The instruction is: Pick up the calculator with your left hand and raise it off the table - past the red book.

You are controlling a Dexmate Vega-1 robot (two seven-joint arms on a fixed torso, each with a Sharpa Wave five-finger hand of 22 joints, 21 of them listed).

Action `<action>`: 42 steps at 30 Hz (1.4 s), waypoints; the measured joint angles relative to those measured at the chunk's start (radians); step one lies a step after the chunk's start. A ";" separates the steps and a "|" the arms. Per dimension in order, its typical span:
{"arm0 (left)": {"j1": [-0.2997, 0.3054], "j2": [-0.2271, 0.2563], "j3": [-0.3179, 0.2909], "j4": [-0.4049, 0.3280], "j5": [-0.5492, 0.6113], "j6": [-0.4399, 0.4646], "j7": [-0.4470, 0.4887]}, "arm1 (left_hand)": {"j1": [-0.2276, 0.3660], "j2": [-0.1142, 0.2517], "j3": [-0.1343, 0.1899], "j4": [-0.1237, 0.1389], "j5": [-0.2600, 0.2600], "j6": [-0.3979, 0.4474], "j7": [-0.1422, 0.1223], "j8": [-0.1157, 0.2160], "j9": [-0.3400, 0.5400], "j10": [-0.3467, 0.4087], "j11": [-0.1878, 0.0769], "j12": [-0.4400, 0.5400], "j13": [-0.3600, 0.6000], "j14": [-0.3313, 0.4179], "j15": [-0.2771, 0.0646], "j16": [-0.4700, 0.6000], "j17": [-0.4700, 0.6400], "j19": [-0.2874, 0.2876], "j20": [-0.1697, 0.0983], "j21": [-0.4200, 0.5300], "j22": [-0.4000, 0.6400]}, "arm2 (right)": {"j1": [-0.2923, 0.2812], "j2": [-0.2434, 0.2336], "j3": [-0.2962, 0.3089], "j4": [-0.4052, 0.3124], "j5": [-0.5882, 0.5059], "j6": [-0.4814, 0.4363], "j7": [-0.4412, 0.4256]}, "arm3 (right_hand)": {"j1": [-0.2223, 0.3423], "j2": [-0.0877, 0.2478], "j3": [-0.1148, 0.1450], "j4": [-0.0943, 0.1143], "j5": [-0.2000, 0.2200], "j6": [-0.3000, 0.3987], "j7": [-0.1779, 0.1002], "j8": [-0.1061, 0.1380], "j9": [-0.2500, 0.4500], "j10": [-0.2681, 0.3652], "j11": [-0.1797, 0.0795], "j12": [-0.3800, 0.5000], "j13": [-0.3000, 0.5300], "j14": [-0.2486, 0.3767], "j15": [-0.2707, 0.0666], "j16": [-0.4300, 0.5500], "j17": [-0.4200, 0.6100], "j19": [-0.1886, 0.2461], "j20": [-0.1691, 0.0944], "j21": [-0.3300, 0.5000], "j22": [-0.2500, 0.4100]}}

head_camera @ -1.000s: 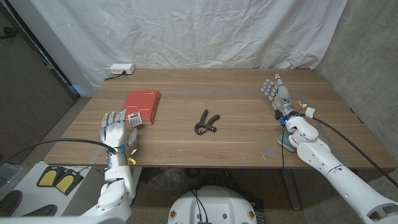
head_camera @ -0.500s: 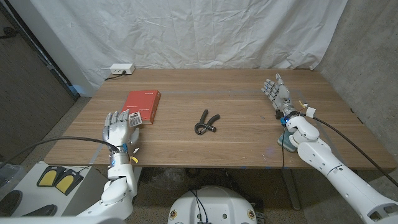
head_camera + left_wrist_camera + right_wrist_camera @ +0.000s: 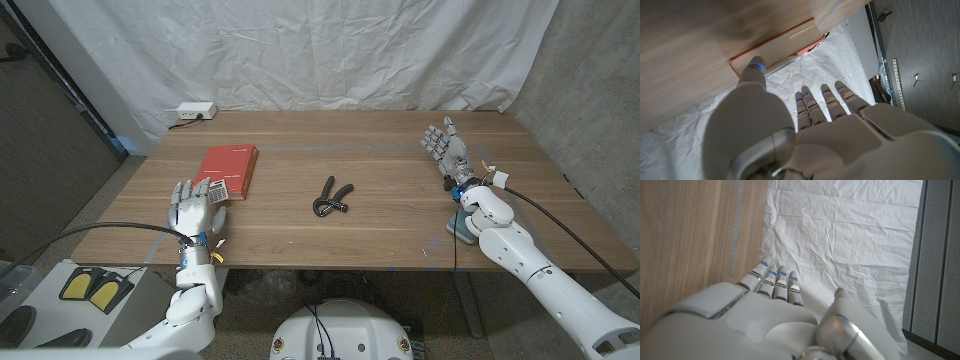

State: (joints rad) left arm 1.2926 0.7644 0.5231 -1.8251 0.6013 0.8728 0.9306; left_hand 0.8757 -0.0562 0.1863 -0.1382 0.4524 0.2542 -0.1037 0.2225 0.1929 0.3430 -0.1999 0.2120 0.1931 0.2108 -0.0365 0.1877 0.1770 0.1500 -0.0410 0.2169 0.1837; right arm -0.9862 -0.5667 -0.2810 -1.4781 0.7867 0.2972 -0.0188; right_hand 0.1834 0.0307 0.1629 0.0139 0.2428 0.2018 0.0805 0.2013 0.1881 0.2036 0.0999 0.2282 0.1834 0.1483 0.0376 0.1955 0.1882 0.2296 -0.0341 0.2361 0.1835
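The calculator [image 3: 215, 192] is a small flat slab, dark keys on a pale face, lying on top of the red book [image 3: 229, 166] at its near edge. The book is a thick matte block with square corners; in the left wrist view its reddish edge [image 3: 775, 47] shows beyond the thumb tip.

The left robot hand [image 3: 194, 210] is white glossy plastic with grey segmented fingers, held just on the near side of the calculator. Its fingertips reach the calculator's near edge, fingers straight and slightly apart, holding nothing. Whether they actually touch it cannot be told. Compared with a second ago, this robot hand has shifted a little to the right and nearer the worktop's front edge, while the calculator and book lie where they were.

A black spring hand-grip [image 3: 329, 199] with two curved handles lies near the middle of the worktop, well apart from the book. The right robot hand [image 3: 447, 151] stands over the far right of the worktop, fingers spread and empty, unchanged from before. A white power strip [image 3: 195, 112] sits at the far left corner, before a creased white cloth backdrop [image 3: 330, 50].
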 measured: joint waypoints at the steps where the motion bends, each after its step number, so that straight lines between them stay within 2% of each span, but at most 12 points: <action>1: -0.002 0.000 0.001 0.004 -0.002 -0.003 0.002 | 0.000 0.000 0.000 0.000 0.000 0.000 0.000 0.000 0.000 0.008 -0.001 0.000 0.000 0.000 0.000 0.000 0.000 0.000 0.000 0.000 0.000 | 0.000 0.000 0.000 -0.001 -0.001 0.000 -0.002 | 0.000 0.000 0.000 0.000 0.000 0.000 0.000 0.000 0.000 0.000 0.000 0.000 0.000 0.000 0.000 0.000 0.000 0.000 0.000 0.000 0.000; 34: -0.048 -0.001 0.026 0.082 -0.028 -0.078 0.053 | 0.013 0.005 -0.004 0.004 0.000 0.061 -0.011 0.018 0.000 0.058 -0.009 0.007 0.000 0.033 -0.002 0.005 0.000 0.022 0.003 0.006 0.000 | -0.010 0.001 -0.004 -0.016 -0.008 -0.008 -0.023 | 0.004 0.004 0.000 0.000 -0.007 0.000 0.000 0.000 0.000 0.004 0.004 -0.008 0.000 0.009 0.002 0.000 0.000 0.004 -0.004 0.000 0.000; 42: -0.052 -0.007 0.028 0.099 -0.036 -0.090 0.063 | 0.017 0.009 -0.003 0.005 0.000 0.064 -0.014 0.023 0.000 0.067 -0.011 0.007 0.000 0.039 -0.008 0.009 0.001 0.022 0.003 0.006 0.000 | -0.005 0.001 -0.007 -0.012 -0.008 -0.013 -0.023 | 0.004 0.004 0.000 0.000 -0.007 0.000 0.000 0.000 0.000 0.004 0.004 -0.008 0.000 0.009 0.002 0.000 0.000 0.011 0.004 0.000 0.000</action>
State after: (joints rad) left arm 1.2407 0.7578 0.5516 -1.7260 0.5656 0.7827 0.9933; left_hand 0.8928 -0.0471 0.1833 -0.1328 0.4523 0.3183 -0.1179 0.2451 0.1928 0.4103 -0.2109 0.2187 0.1931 0.2496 -0.0443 0.1963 0.1779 0.1717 -0.0376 0.2227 0.1836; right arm -0.9914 -0.5657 -0.2876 -1.4899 0.7791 0.2846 -0.0415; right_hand 0.1874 0.0347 0.1630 0.0140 0.2359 0.2018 0.0805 0.2013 0.1881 0.2076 0.1039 0.2206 0.1834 0.1572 0.0394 0.1955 0.1882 0.2404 -0.0304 0.2361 0.1835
